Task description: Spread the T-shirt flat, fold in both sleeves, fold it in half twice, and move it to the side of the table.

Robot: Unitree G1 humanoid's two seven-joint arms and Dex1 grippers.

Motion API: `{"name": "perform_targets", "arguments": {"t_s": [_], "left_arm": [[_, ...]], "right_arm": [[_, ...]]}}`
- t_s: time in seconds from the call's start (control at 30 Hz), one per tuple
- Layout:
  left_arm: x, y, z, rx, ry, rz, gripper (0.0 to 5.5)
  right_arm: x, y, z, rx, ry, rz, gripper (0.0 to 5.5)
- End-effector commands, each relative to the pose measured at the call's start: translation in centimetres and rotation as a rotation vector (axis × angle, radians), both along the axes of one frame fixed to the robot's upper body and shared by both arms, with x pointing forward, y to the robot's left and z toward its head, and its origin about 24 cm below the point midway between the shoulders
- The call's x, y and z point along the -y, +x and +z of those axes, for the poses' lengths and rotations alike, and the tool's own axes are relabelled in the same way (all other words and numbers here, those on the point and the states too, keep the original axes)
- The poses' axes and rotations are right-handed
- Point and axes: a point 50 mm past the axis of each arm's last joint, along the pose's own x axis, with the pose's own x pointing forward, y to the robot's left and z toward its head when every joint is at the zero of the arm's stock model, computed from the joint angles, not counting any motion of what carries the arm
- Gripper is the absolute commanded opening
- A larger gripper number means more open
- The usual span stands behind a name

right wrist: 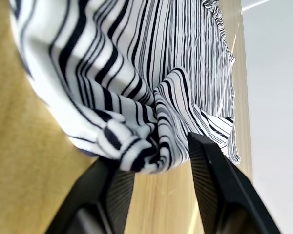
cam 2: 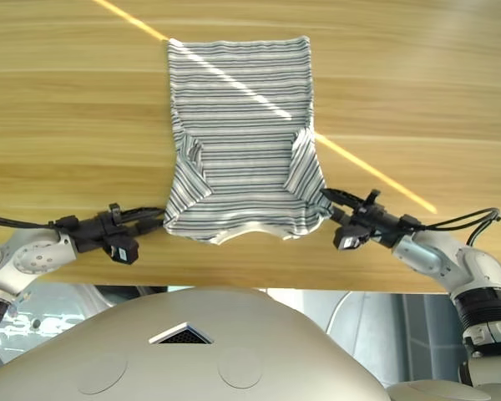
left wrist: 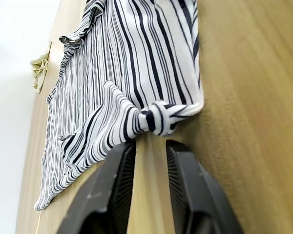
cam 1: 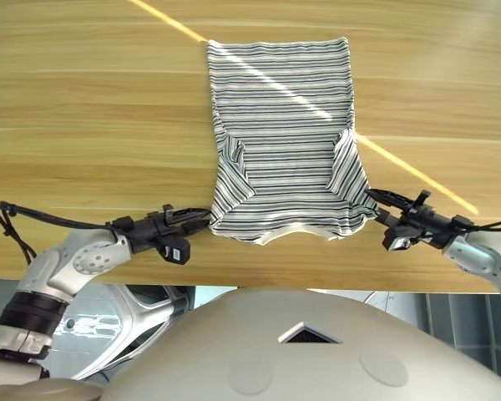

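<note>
Left gripper [cam 1: 203,216] open, T-shirt [cam 1: 280,117] corner just ahead of its tips; right gripper [cam 1: 370,195] open around the other corner. Sleeves are in, so first half-fold looks next — pinch both, carry forward.

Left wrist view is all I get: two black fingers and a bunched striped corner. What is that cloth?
Observer: A T-shirt lying on a wooden table, neckline end nearest the robot, with both sleeves already folded in.
Visitor: Is the other arm doing anything?
Observer: The right fingers are open at the shirt's opposite near corner, where the cloth is bunched up too.
</note>
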Motion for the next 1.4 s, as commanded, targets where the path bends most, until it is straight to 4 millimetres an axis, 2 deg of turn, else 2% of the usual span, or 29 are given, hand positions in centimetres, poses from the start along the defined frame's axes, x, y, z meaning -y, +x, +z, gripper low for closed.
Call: {"name": "perform_targets", "arguments": {"t_s": [0.03, 0.5, 0.63, 0.73, 0.8, 1.1, 1.27, 1.33, 1.4], "left_arm": [[-0.5, -1.2, -1.3, -0.104, 0.11, -0.061, 1.17], [0.7, 0.1, -1.4, -0.083, 0.09, -0.128, 1.17], [0.1, 0.5, -1.8, -0.062, 0.066, 0.009, 1.17], [-0.5, 0.8, -2.1, -0.073, -0.046, 0.179, 1.17], [-0.9, 0.4, -2.8, -0.11, -0.053, 0.242, 1.17], [0.2, -1.5, -2.7, -0.193, -0.14, 0.245, 2.55], [0.6, -2.1, -1.6, -0.14, -0.159, 0.2, 3.15], [0.8, -2.6, -1.3, -0.131, -0.135, 0.174, 3.23], [0.5, -2.5, -1.6, -0.093, -0.035, 0.119, 3.23]], "right_arm": [[0.3, 1.0, 0.6, -0.007, -0.06, 0.037, 1.84], [0.7, 0.2, 0.2, -0.041, -0.082, 0.039, 1.84], [0.8, -0.1, -0.2, -0.052, -0.085, 0.026, 1.84], [1.0, -0.2, -0.3, -0.052, -0.086, 0.013, 1.84], [1.1, -0.2, -0.4, -0.053, -0.084, 0.007, 1.84], [1.1, 0.4, -0.1, -0.037, -0.085, 0.014, 1.89], [1.0, 0.8, 0.1, -0.029, -0.078, 0.014, 1.89], [1.0, 1.0, 0.0, -0.03, -0.077, 0.01, 1.89], [1.0, 1.1, 0.0, -0.032, -0.074, 0.004, 1.89]]}}
